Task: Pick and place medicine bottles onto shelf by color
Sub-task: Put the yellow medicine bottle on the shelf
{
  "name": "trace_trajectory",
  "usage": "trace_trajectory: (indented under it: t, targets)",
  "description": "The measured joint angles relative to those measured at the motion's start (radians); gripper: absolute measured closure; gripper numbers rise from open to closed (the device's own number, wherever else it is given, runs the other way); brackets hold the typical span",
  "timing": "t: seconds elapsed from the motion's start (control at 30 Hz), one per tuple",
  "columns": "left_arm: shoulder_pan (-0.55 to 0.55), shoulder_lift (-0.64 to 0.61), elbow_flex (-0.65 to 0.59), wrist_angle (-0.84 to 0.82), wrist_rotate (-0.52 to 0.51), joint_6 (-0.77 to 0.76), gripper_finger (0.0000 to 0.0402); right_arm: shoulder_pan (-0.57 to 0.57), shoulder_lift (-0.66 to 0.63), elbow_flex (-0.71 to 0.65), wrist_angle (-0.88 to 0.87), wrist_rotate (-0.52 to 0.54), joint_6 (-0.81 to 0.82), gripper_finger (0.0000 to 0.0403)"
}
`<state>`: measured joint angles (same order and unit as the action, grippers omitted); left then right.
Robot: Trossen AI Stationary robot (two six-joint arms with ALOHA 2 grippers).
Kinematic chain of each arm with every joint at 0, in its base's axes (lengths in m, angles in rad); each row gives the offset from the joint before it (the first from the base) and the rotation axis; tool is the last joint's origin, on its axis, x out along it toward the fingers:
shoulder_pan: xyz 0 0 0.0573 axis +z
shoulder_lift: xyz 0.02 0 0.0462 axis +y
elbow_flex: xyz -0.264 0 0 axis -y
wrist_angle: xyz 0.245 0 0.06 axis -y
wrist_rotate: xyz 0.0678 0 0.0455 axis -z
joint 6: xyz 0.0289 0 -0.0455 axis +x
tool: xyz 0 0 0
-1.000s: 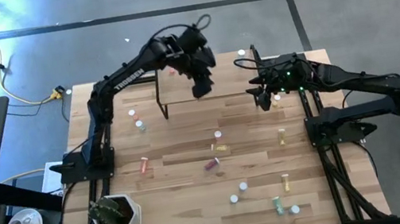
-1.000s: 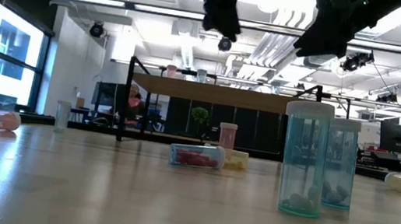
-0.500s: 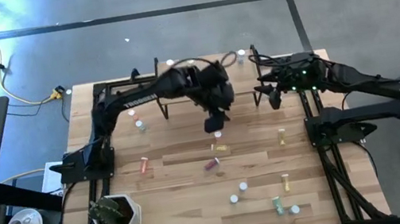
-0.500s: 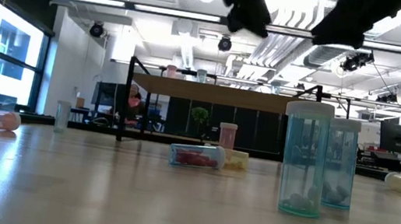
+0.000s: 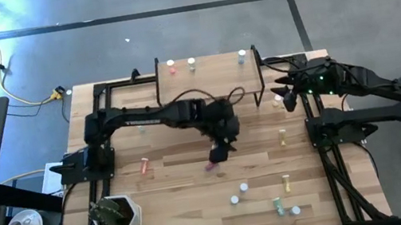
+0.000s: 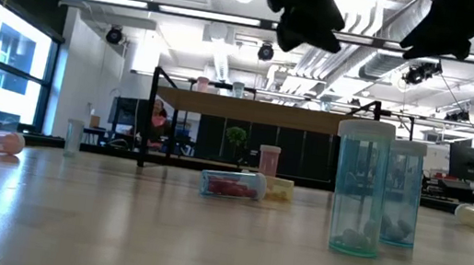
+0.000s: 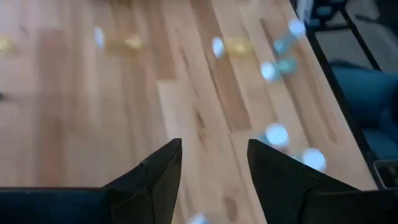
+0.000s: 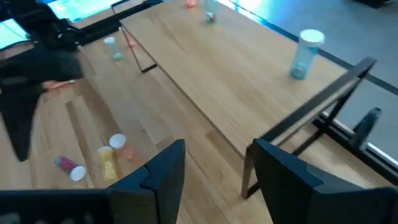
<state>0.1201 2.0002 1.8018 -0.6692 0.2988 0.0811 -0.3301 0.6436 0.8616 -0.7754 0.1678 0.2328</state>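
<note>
The left gripper [image 5: 221, 153] hangs with its dark fingers apart and empty over the middle of the plank table [image 5: 175, 205], well above a toppled red-bodied, white-capped medicine bottle [image 5: 213, 164] — placed, I judge, to drop onto it. Behind stands the small light-wood shelf on black legs [image 5: 215, 78], carrying three upright bottles. Off its right end the right gripper [image 5: 287, 99] waits — fingers apart, empty.

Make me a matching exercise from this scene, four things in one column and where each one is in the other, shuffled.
Things:
1. left gripper
2. right gripper
3. plant pot
4. blue bottle

Places:
A. standing on the shelf, at its right end
B. over the middle of the table
C. table corner on the left arm's side
D. beside the shelf's right end, off it

Pairs: 1-B, 2-D, 3-C, 4-A
</note>
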Motion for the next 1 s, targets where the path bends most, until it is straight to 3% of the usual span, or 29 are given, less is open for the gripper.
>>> trace_trajectory:
  t: [0.3, 0.7, 1.0]
  targets:
    - [-0.037, -0.142, -0.242, 0.211, -0.16, -0.06, 0.0227, 0.053, -0.011, 0.0, -0.11, 0.166, 0.108, 0.0224]
    - [-0.042, -0.35, -0.582, 0.493, -0.163, -0.087, 0.0227, 0.069, -0.011, 0.0, -0.19, 0.294, 0.221, 0.0224]
    - [-0.044, -0.45, -0.836, 0.796, -0.181, -0.132, 0.0227, 0.069, -0.011, 0.0, -0.284, 0.309, 0.314, 0.0224]
